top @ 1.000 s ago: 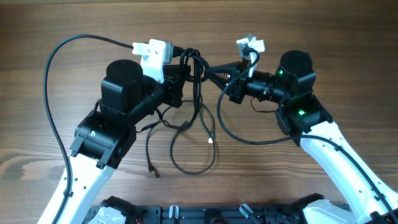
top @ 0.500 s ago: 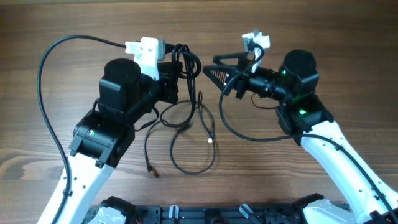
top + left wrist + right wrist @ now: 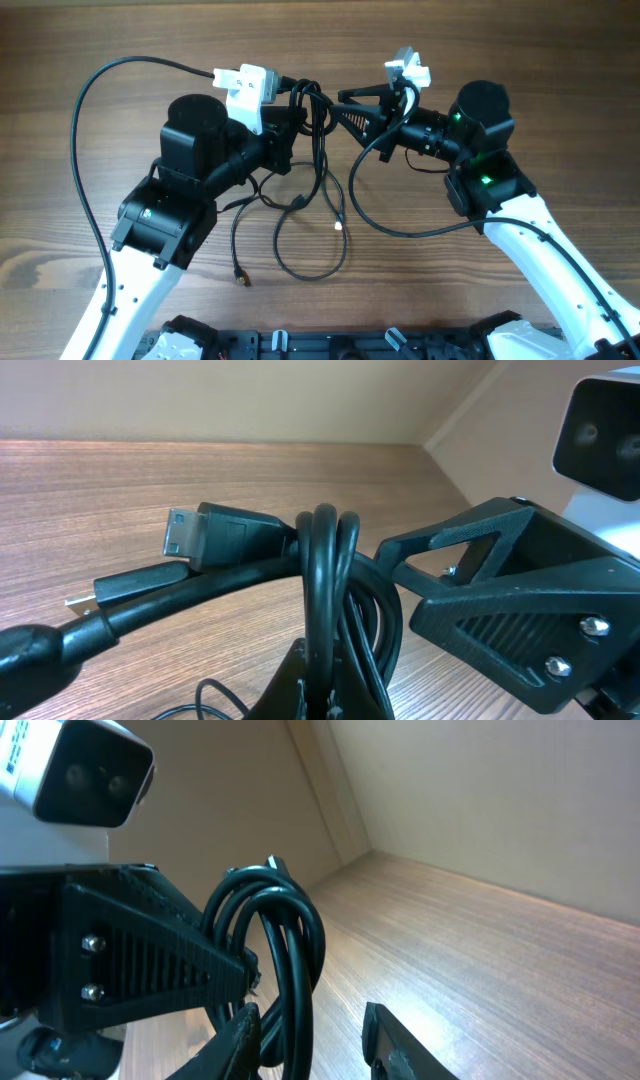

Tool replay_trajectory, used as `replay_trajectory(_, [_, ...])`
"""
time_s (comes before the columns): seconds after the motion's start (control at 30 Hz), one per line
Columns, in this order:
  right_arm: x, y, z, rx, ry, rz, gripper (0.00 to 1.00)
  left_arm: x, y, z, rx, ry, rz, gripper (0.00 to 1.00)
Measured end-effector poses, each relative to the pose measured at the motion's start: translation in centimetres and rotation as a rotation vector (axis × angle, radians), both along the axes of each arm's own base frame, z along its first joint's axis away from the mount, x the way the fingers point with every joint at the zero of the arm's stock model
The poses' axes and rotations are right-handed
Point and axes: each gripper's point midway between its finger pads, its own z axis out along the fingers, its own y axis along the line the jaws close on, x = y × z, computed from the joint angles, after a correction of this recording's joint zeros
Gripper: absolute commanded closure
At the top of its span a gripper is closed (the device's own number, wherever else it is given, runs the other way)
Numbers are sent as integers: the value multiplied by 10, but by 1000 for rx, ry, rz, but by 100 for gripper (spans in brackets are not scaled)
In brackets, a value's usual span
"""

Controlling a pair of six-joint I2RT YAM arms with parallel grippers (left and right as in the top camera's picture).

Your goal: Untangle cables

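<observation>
Found the left gripper [image 3: 296, 118] clamped tight on the cables [image 3: 322, 570], with several black strands bunched into an upright loop rising straight out of its jaws. Noted a flat plug [image 3: 225, 538] with a silver end jutting sideways from that loop, just beside the left gripper and held clear of the wooden table [image 3: 520, 40]. Observed the remaining cords hanging from the left gripper and lying in slack loops on the wood, below it in the overhead view. Recorded a gold-tipped end [image 3: 240, 279] well apart from the left gripper, back beside its own arm. Recorded a pale-tipped end [image 3: 339, 226] among the slack loops, nearer to the left gripper than the gold one. Found the right gripper [image 3: 338, 104] directly facing the left gripper, just across the raised loop, with its jaws apart. Saw, in the right wrist view, the loop standing close against one finger [image 3: 243, 1032] on the side toward the left gripper. Could not tell whether cord and finger were touching there.
</observation>
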Motion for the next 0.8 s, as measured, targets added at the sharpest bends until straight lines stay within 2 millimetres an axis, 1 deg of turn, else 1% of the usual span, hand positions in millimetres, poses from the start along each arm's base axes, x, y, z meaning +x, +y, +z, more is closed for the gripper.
replay_trajectory(0.13, [-2,1,-2,-5,8,12,61,0,-1,-2,-1,6,-6,96])
replay_trajectory(0.2, [-4,2,-2,-6,7,23,61,1,-2,-3,-1,9,-10,96])
replay_trajectory(0.33, [-4,2,-2,-5,8,27,61,2,-6,2,-15,-8,-24,96])
replay_trajectory(0.4, [-5,2,-3,-5,9,27,62,2,-6,2,-16,-7,-27,96])
replay_trajectory(0.5, [-5,2,-3,-6,8,31,71,2,-6,1,-17,-6,-28,96])
replay_trajectory(0.53, [-5,2,-3,-8,8,31,73,2,-6,1,-17,-5,-28,96])
replay_trajectory(0.63, [-5,2,-4,-10,7,31,75,3,-9,-1,-20,5,-37,96])
replay_trajectory(0.8, [-4,1,-9,-21,32,17,75,3,-10,-3,-23,11,-47,96])
